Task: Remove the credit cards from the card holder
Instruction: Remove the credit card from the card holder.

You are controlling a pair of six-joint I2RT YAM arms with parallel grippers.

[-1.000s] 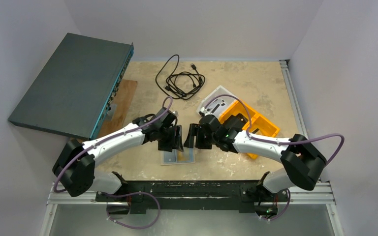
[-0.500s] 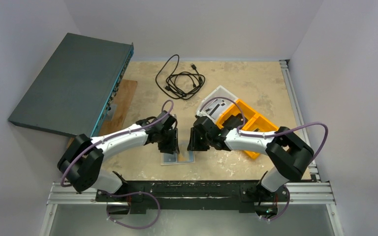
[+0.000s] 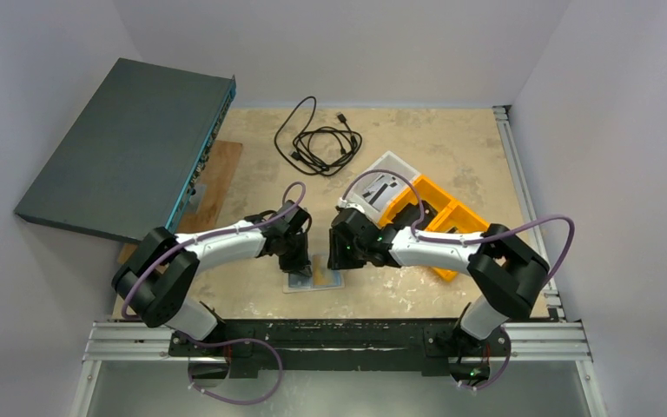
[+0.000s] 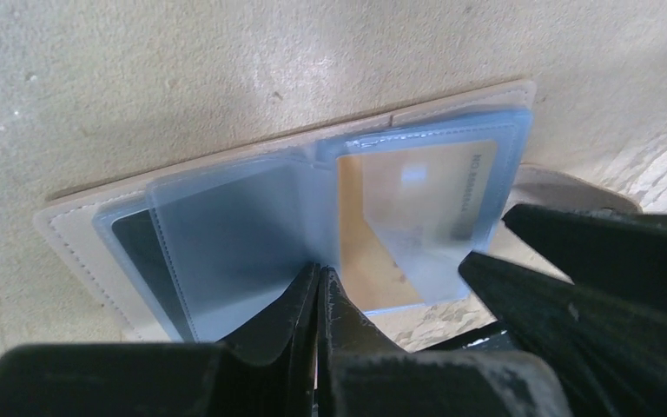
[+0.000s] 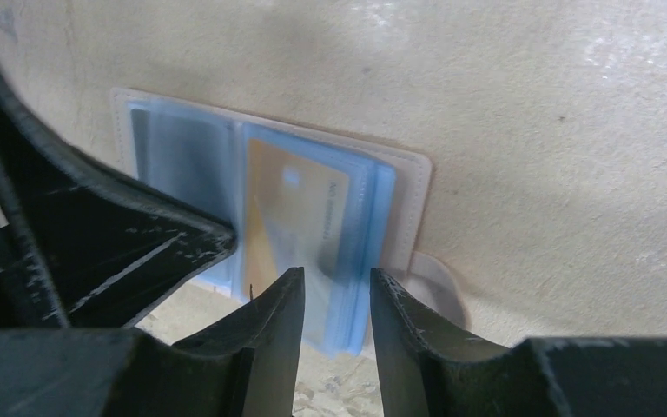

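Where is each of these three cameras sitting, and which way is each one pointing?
Top external: high behind the bases, looking down on the table; the left arm and right arm show whole.
Left wrist: on the left arm, looking down past the left gripper at the open card holder.
Right wrist: on the right arm, looking down past the right gripper at the same holder.
Shared: both wrist views show its gold card and the other arm's gripper.
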